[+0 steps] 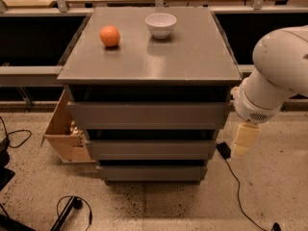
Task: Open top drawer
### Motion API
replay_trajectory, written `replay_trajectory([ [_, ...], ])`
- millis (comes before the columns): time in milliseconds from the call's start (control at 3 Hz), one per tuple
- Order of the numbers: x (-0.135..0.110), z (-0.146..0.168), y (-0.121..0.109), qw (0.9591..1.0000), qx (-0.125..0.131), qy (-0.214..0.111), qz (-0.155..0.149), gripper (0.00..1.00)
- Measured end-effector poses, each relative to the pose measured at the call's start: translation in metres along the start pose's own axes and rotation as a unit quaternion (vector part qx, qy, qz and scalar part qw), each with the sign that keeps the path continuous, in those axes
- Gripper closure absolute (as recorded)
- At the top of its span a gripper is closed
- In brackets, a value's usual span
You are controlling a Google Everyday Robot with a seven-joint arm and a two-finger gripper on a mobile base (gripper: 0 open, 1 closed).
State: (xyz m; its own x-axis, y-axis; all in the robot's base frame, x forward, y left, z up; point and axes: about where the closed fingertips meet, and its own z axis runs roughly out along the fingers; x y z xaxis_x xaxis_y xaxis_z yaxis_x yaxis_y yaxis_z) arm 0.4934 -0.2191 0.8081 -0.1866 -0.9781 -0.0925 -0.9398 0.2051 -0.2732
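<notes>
While the white arm is reaching in from 3 o'clock in the camera view, the gripper (244, 139) is hanging at about 4 o'clock, pointing down beside the cabinet's right flank and apart from it; how wide it is set, I cannot tell. The top drawer (147, 114) is sitting at centre, just under the bench (192, 61), and is looking unopened. Its front offering no handle, the gripper is risking slipping off the edge or hooking the narrower drawer below. A hard jerk could be rolling the orange (109, 35) at 11 o'clock or shaking the bowl (160, 24) at 12.
</notes>
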Motion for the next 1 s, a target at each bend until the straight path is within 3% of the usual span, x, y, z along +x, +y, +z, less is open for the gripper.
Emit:
replay_trajectory([
  [333,-0.016,0.023,-0.008,0.9998,-0.002,0.008,-0.019,0.0],
  [1000,-0.061,0.101,-0.044,0.9978,-0.008,0.011,-0.064,0.0],
])
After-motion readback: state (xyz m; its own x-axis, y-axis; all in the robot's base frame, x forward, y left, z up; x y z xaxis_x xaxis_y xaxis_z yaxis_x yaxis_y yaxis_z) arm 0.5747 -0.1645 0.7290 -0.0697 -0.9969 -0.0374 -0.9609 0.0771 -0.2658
